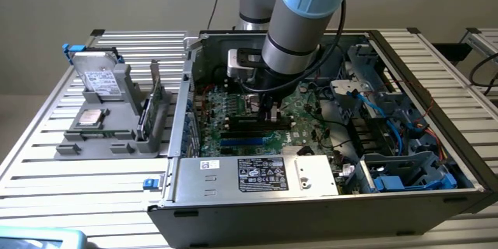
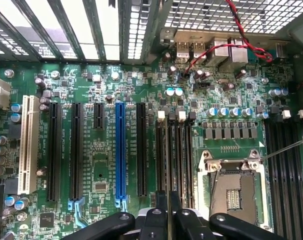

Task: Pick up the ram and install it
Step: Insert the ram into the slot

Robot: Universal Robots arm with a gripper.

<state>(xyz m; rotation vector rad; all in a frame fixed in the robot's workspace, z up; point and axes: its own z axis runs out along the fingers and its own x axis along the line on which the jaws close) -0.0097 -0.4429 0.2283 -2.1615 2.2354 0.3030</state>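
Note:
The open computer case [image 1: 311, 202] lies on a slatted table, and my arm reaches down into it over the green motherboard [image 2: 101, 165]. My gripper [image 1: 269, 114] hangs just above the memory slots beside the CPU socket [image 2: 234, 187]. In the wrist view the two black fingers [image 2: 160, 207] stand close together, and the gripper [image 2: 168, 197] is shut on the ram [image 2: 168, 155]. I see the ram edge-on as a thin dark strip. It lines up with one of the narrow slots that have white end clips [image 2: 161, 114]. Whether it is seated in the slot I cannot tell.
Long black expansion slots, a blue slot [image 2: 120, 150] and a white slot [image 2: 25, 145] lie beside the memory slots. A labelled power supply [image 1: 257, 174] sits at the case front. Blue cables and a drive cage [image 1: 404, 170] fill the exterior view's right. A grey fixture [image 1: 109, 138] with a hard drive [image 1: 101, 77] stands outside the case.

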